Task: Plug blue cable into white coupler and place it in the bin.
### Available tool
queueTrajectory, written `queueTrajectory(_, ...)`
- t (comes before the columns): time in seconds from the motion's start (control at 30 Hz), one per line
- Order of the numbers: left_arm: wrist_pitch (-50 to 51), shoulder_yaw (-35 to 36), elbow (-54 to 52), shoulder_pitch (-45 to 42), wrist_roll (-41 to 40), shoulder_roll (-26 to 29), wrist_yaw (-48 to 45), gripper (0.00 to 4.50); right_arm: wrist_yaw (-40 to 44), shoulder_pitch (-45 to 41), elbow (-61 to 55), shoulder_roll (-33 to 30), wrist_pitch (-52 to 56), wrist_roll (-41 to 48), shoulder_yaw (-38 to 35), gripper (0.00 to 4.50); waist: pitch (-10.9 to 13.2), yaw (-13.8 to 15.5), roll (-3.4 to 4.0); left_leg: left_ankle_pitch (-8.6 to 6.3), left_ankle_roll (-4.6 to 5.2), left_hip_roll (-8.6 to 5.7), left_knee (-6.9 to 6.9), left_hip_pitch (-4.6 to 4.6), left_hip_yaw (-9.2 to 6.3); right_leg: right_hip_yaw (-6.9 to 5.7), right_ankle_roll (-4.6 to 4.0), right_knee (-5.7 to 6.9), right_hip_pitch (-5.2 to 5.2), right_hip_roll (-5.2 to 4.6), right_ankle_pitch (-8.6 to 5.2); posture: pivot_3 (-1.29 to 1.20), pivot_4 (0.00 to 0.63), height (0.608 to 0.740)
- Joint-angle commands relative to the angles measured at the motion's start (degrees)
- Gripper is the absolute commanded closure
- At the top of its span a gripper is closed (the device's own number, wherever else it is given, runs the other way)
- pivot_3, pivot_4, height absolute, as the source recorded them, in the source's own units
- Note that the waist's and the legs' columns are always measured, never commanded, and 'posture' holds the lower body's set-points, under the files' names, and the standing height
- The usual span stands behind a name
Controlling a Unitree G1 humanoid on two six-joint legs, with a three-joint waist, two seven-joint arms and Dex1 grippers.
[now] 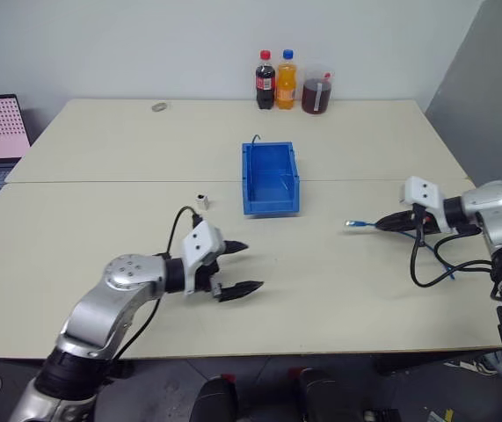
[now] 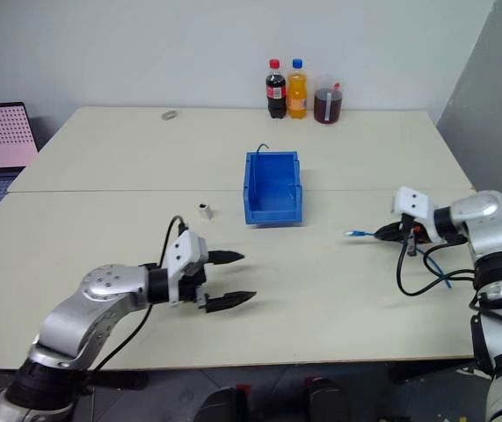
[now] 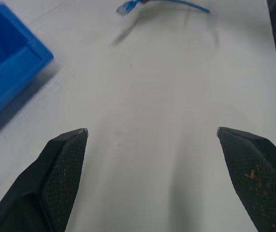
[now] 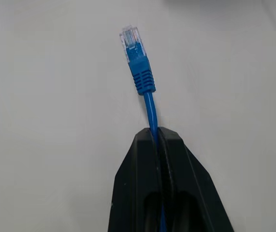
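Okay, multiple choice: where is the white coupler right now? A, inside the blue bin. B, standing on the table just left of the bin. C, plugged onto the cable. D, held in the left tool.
B: the white coupler stands on the table left of the bin, untouched.

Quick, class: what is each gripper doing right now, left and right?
Left gripper: jaws open, holding nothing.
Right gripper: jaws shut on the blue cable, just behind its plug.
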Motion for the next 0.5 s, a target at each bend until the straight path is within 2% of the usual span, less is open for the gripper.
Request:
queueTrajectory(0.03,-4.61,4.24,2.92,3.05,1.51,4.52,-2.8,0.0,-0.66,1.82,-14.25,4.99,5.18,0.9,4.0,4.45,0.01,-0.06,-0.01,0.0,0.0,0.0,0.0,0.01,0.01,0.0,0.0,0.02,-0.01,0.0,-0.01,0.0,0.15,0.74)
queueTrajectory(0.17,-7.78,6.08,6.69,4.45,2.54,6.52,-3.44,0.0,-4.56,1.36,-18.33,12.63,9.19,-0.73,8.24,4.45,0.08,-0.01,-0.03,0.0,0.0,0.06,0.0,0.04,-0.01,-0.02,-0.03,0.2,-0.12,0.05,-0.12,0.0,0.15,0.74)
queueTrajectory(0.33,-9.77,9.01,10.34,5.04,2.64,6.75,-3.03,0.0,-12.47,-2.46,-13.27,23.49,11.42,-5.51,14.13,4.45,0.16,1.02,-0.17,0.0,0.0,0.03,0.07,0.0,0.06,-0.03,0.1,0.21,-0.16,-0.04,-0.2,0.0,0.15,0.74)
queueTrajectory(0.5,-11.31,10.35,11.97,6.74,3.1,6.73,-2.86,0.0,-17.38,-4.32,-8.85,27.72,13.38,-8.35,16.25,4.45,0.17,1.76,-0.18,0.0,0.0,0.06,0.02,-0.03,0.02,-0.1,-0.21,0.22,-0.2,0.0,-0.11,0.0,0.15,0.74)
